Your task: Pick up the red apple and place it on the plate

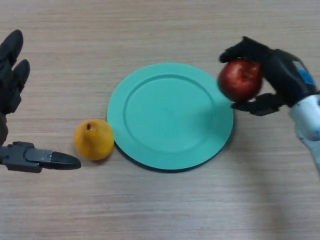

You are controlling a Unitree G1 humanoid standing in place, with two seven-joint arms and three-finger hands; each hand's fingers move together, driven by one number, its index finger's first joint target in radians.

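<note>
The right robot hand [272, 75] is curled around the red apple [240, 80], fingers above and thumb below, holding it over the right rim of the green plate [170, 117]. The apple looks firm, smooth and rather slippery, best clasped across its widest part. The left robot hand [15, 90] hovers spread at the counter's [160, 210] left, near a yellow fruit [93, 139].

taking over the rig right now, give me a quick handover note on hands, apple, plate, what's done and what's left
Right robot hand: shut on the red apple, held at the plate's right edge.
Left robot hand: open, idle at the table's left side, holding nothing.
Plate: green, holds nothing.
A yellow fruit lies beside the plate's left edge.
Done: apple grasped.
Left: bring it over the plate, set it down, release.
</note>
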